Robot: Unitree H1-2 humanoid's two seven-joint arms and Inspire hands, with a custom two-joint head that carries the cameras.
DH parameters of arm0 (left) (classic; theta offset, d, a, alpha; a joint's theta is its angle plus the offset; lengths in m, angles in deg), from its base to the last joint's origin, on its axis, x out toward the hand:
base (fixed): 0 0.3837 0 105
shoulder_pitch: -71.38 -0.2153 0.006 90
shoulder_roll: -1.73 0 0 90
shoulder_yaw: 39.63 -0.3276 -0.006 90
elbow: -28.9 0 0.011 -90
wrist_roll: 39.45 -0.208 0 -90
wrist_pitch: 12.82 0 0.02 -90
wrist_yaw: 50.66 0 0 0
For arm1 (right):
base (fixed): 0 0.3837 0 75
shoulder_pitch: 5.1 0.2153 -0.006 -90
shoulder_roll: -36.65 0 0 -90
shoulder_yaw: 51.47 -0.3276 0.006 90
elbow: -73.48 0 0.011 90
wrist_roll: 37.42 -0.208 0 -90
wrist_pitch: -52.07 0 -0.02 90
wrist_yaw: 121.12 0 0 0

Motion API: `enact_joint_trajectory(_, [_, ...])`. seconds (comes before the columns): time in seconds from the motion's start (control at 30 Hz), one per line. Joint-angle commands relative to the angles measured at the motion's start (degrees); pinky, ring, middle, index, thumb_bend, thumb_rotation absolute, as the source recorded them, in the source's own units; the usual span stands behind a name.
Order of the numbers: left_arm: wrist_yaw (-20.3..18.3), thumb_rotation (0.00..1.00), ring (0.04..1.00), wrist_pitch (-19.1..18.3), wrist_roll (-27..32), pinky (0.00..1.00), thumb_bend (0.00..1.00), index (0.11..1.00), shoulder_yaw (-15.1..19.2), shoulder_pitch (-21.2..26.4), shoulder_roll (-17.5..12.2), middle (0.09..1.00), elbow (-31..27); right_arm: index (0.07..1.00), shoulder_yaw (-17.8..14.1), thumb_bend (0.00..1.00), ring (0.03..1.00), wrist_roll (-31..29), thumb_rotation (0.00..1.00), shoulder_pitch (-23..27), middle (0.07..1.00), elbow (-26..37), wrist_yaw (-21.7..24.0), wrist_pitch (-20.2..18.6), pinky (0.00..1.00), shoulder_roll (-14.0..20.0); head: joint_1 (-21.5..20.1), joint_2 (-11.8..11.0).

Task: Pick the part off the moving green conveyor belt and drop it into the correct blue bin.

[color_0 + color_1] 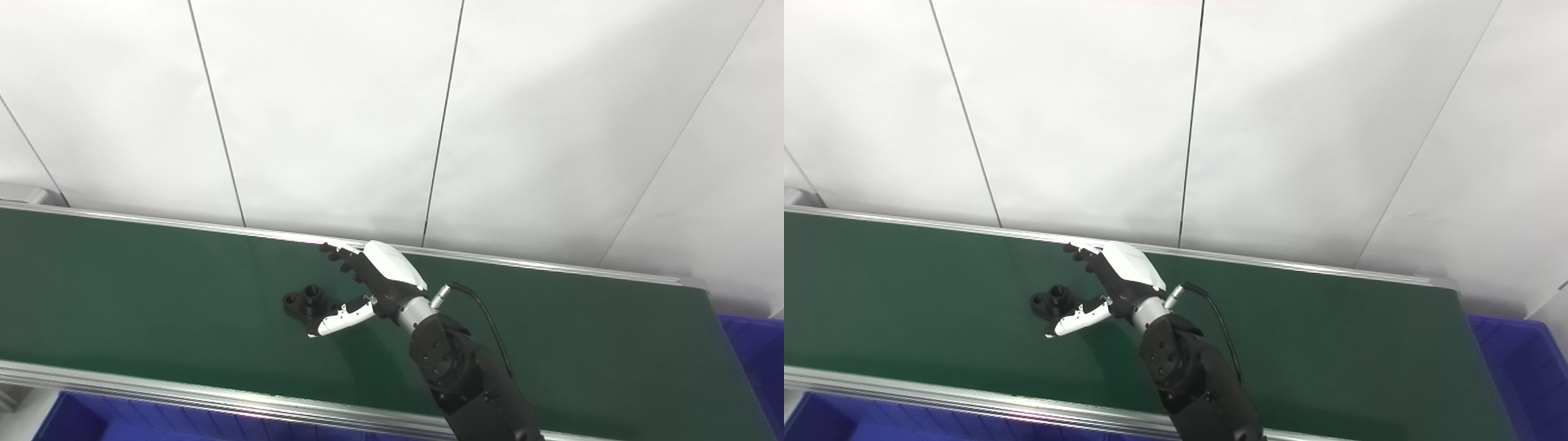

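Right hand [373, 285] spread at frame centre over green belt [122, 294]; black part [306, 301] just left, beside thumb, ungrasped.

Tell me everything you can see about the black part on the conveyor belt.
The black part is small and matte, plastic-looking, with two short round bosses showing holes on top. It lies flat on the green conveyor belt, mid-width. The right hand is open around it, thumb at its near side, fingers beyond; contact is unclear.
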Motion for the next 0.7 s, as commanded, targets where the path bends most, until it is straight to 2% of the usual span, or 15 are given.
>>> enact_joint_trajectory(0.0, [0.9,0.61,0.8,1.4,-0.6,0.74,0.89,0.85,0.4,0.6,-0.3,0.839,-1.2,0.885,0.3,0.8,0.808,0.4,0.31,3.3,0.858,-0.9,-2.0,3.0,0.73,-0.3,0.4,0.1])
enact_joint_trajectory(0.23, [0.4,0.62,0.803,1.4,-0.6,0.74,0.91,0.852,1.1,-0.1,0.3,0.843,-1.7,0.892,1.9,0.79,0.825,2.1,0.31,5.3,0.862,-6.5,-3.8,4.2,0.77,1.5,2.1,0.3])
enact_joint_trajectory(0.47, [1.2,0.62,0.803,1.4,-1.5,0.74,0.91,0.848,0.9,-0.3,1.1,0.841,-2.2,0.871,3.9,0.79,0.8,4.8,0.27,6.4,0.833,-12.1,-8.5,6.8,0.76,3.3,3.2,1.0])
enact_joint_trajectory(0.67, [1.5,0.61,0.804,1.4,-1.8,0.74,0.91,0.845,0.8,-0.5,1.7,0.842,-2.4,0.881,4.5,0.77,0.816,5.3,0.28,6.9,0.84,-13.3,-8.7,7.0,0.79,4.3,4.0,1.5])
